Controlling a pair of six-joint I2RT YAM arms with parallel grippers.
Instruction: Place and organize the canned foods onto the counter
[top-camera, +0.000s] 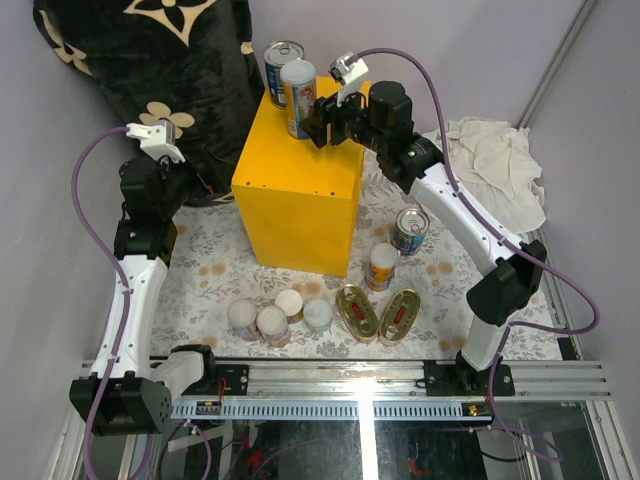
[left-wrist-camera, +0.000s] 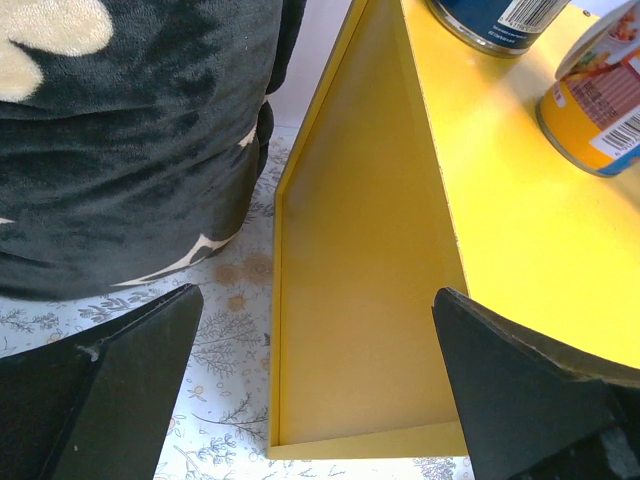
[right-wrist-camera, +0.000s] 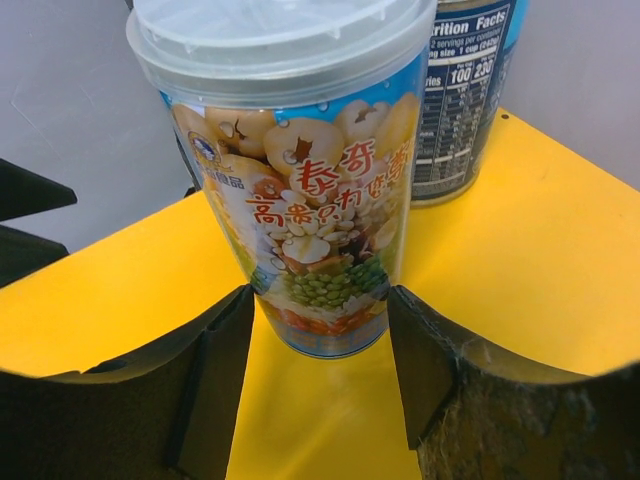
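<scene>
**Can on the cabinet top, right claw clamped at its sides**

The white-lidded can (right-wrist-camera: 315, 200), its label showing beans and nuts, stands upright on top of the yellow cabinet (top-camera: 300, 200), toward the back edge. My right claw (right-wrist-camera: 320, 310) has hold of it. On the wrist feed the two fingers (right-wrist-camera: 200, 380) lie against the can's lower sides with no gap I can make out. The can's base looks to be resting on the yellow surface. Just behind it on the same top stands a blue-labelled can (top-camera: 281, 62) with a silver lid. I cannot tell whether the two touch.

The other tins are down on the floral mat (top-camera: 200, 260) in front of the cabinet. To the right there is a second blue can (top-camera: 411, 230), with an orange-labelled can (top-camera: 381, 266) near it. Closer to the arm bases, two oval gold tins (top-camera: 356, 310) lie side by side. Left of them is a cluster of four small white-lidded cans (top-camera: 272, 324).

My left claw (left-wrist-camera: 315, 293) hangs beside the cabinet's left side, spread wide with nothing between its fingers.

A dark plush blanket (top-camera: 150, 60) is heaped behind the left arm. A white cloth (top-camera: 495, 160) lies crumpled at the far right.
</scene>
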